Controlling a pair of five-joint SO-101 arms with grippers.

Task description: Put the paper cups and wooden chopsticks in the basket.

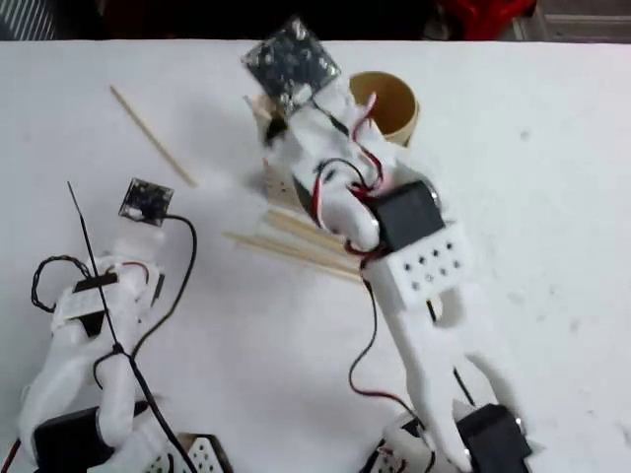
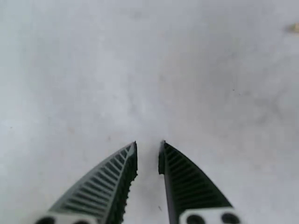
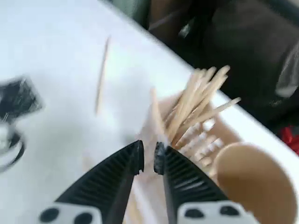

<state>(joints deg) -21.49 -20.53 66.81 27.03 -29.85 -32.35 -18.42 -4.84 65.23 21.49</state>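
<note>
My right gripper (image 3: pixel 148 156) hangs over the basket (image 3: pixel 224 133), its fingers nearly shut with nothing between them. A bundle of chopsticks (image 3: pixel 201 95) leans in the basket beside a brown paper cup (image 3: pixel 247 179). From above, the right arm (image 1: pixel 414 236) covers most of the basket (image 1: pixel 276 177), and the cup (image 1: pixel 386 99) stands at its far side. Several chopsticks (image 1: pixel 296 246) lie on the table beside the basket, and one chopstick (image 1: pixel 153 136) lies apart at the left. My left gripper (image 2: pixel 147 147) is shut over bare table.
The left arm (image 1: pixel 99 305) sits folded at the near left corner with black cables (image 1: pixel 182 266) looping beside it. The white table (image 1: pixel 552 177) stretches open to the right. Dark floor and red objects lie beyond the far edge.
</note>
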